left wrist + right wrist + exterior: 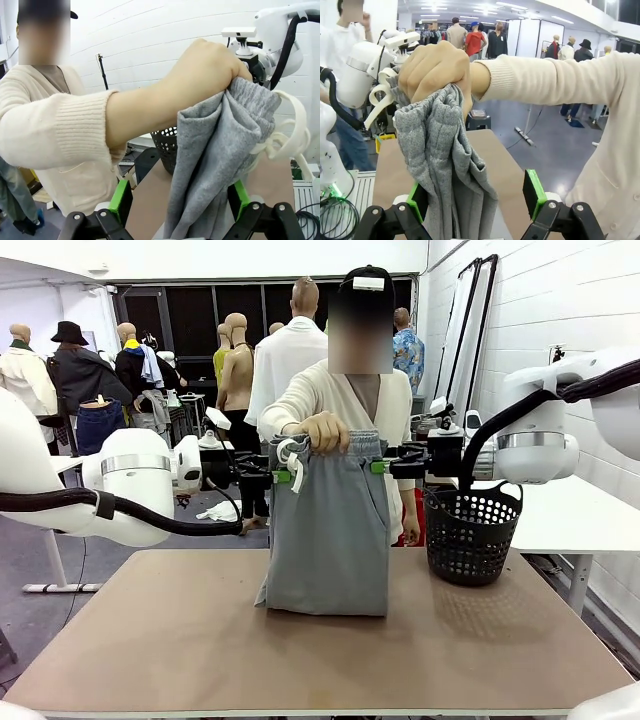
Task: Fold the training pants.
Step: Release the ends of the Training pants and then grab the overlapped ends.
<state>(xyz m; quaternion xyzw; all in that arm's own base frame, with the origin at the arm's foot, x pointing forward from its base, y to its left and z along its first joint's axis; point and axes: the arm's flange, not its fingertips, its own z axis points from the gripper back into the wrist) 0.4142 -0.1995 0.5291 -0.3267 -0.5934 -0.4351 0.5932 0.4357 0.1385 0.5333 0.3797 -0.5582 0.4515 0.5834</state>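
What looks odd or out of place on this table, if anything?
The training pants are not lying flat: a person's hand holds them up by the bunched waistband, their lower end slumped on the table, the white drawstring dangling loose. The left gripper and right gripper flank the waistband, both open.

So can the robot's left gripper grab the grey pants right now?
Probably yes. The left gripper is open, with the training pants hanging between its fingers. The person's hand holds them higher up, out of the way.
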